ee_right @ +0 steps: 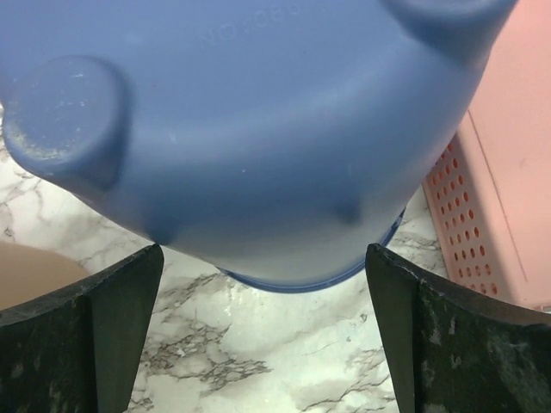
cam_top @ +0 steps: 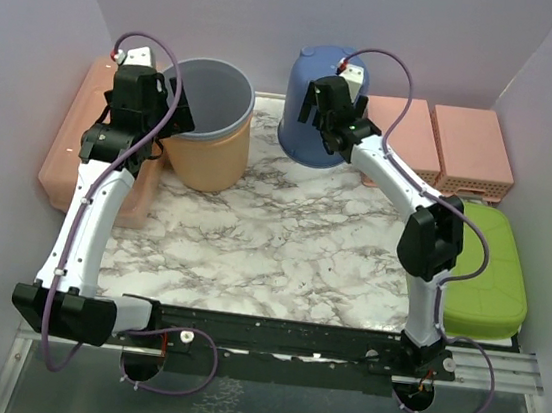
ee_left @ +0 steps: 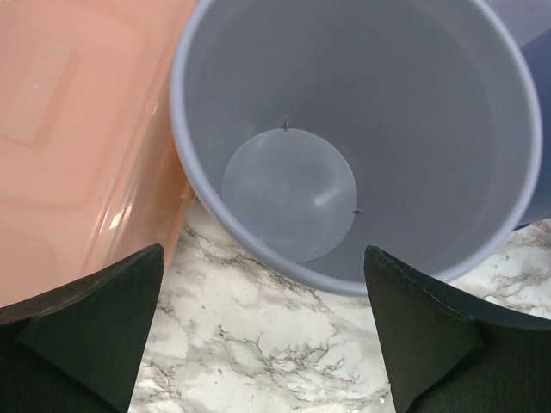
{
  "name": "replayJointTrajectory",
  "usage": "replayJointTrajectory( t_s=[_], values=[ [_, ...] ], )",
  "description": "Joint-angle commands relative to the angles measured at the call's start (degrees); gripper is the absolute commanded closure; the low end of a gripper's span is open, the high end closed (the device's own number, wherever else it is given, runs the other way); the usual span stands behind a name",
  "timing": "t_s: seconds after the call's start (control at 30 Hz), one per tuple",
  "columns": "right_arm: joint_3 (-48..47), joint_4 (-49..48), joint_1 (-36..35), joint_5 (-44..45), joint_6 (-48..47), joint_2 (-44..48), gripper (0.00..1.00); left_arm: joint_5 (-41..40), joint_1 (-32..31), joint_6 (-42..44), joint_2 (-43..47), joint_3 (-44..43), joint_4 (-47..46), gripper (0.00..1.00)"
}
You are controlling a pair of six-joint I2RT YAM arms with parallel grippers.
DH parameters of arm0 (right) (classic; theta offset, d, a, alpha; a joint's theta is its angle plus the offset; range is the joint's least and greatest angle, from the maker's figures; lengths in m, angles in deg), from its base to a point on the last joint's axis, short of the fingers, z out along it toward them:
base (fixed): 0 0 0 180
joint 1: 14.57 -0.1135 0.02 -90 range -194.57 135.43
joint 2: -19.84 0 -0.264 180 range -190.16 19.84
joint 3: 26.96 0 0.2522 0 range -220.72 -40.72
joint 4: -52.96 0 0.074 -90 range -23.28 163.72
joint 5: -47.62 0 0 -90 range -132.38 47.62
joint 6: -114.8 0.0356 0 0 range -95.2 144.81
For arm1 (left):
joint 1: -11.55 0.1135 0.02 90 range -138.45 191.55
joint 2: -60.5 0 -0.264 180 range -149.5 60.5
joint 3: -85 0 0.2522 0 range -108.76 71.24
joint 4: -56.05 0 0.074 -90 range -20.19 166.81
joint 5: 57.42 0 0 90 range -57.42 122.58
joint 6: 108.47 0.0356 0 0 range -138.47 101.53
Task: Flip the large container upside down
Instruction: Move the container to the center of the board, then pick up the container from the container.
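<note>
Top view, both arms reached toward the back of the white-and-grey marbled tabletop.

Blue round plastic container stood upside down at back centre, wide rim on the marble and base uppermost. In the right wrist view the base showed moulded round feet.

Right gripper hung in front of that container with jaws spread wide and nothing held. The black fingers framed the container's near side, and no contact was visible.

Orange plastic bucket with a pale grey inside stood upright just left of the blue container, near it but apart, mouth open to the ceiling. The left wrist view looked straight down to its bare round floor.

Left gripper hovered at the bucket's left rim, jaws also wide and gripping nothing, with marble showing between the fingers and the bucket wall.

Salmon-pink lidded plastic box lay along the left edge, close against the bucket's left side. Two pink perforated crates sat side by side at back right, the nearer one just beside the blue container. Lime-green lidded plastic box lay in front of the crates, behind the right arm's elbow.
</note>
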Motion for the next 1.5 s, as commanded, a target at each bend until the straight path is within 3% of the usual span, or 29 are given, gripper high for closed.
replayJointTrajectory(
  t_s=[0.0, 0.23, 0.5, 0.67, 0.8, 1.03, 1.17, 1.47],
  values=[
    [-0.67, 1.23, 1.83, -4.47, 1.01, -0.56, 0.0, 8.8, 3.23, -1.19, 0.4, 2.23, -0.56, 0.01],
    [-2.07, 5.67, 2.5, -5.3, 4.11, -1.04, 0.0, 12.03, 5.18, -1.16, 0.0, 4.31, -1.56, 0.06],
    [9.76, -5.15, 2.54, -26.4, 2.14, 10.11, 0.0, 12.88, 7.11, -2.38, -0.52, 5.24, -3.36, 0.16],
    [13.83, -5.7, 2.54, -37.11, 3.12, 14.41, 0.0, 12.89, 8.8, -2.64, -0.73, 6.2, -5.15, 0.21],
    [16.48, -5.83, 2.54, -47.09, 3.99, 16.48, 0.01, 12.27, 9.56, -3.32, -1.06, 8.09, -8.16, 0.34],
    [24.94, -8.73, 2.37, -55.93, 8.02, 22.57, 0.04, 16.11, 10.7, -3.1, -2.7, 8.95, -9.56, 0.49],
    [26.25, -4.78, 2.35, -56.66, 6.01, 25.96, 0.04, 16.22, 10.63, -2.82, -0.89, 10.58, -9.94, 0.72],
    [31.59, -7.92, 2.35, -59.41, 9.69, 33.23, 0.04, 19.13, 10.67, 0.14, 3.89, 11.98, -7.85, 0.97]
  ],
)
